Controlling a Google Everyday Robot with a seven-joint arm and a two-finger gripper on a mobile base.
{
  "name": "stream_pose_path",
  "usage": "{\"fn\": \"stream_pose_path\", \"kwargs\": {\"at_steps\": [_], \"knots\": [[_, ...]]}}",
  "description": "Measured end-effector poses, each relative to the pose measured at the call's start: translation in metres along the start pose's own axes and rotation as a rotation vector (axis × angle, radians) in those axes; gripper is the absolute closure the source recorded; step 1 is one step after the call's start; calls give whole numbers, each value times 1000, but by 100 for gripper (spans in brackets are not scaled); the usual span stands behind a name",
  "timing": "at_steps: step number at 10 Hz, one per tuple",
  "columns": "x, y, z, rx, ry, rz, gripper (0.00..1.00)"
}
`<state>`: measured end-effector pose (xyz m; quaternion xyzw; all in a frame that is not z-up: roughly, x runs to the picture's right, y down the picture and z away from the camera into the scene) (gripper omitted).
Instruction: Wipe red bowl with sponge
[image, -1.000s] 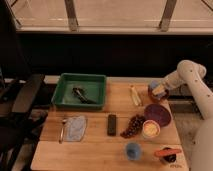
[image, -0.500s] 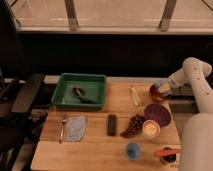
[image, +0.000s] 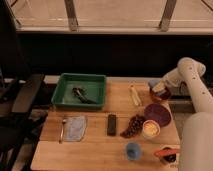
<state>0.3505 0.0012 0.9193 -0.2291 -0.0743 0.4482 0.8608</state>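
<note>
The hand (image: 155, 84) stays at the sponge (image: 160, 88) in the red bowl (image: 164, 96), grip unclear.

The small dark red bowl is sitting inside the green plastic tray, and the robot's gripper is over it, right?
No. In the camera view the small dark red bowl sits on the wooden table, right of the green plastic tray, not inside it. The gripper is over it.

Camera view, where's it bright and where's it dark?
Camera view: brightest across the pale strip at top; a black band beneath it; the wooden table sits in dim warm light; the gripper hangs over the small dark-red bowl at the table's far right, no glare there.
</note>
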Motion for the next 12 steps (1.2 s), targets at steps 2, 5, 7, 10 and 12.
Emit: {"fn": "stream_pose_path", "kwargs": {"at_steps": [2, 5, 7, 10, 12], "knots": [[13, 19, -3, -27, 6, -5, 100], [36, 22, -15, -21, 23, 18, 100], [35, 12, -18, -2, 35, 18, 100], [5, -3, -8, 10, 31, -25, 100], [-13, 3, -5, -16, 7, -54, 96]]}}
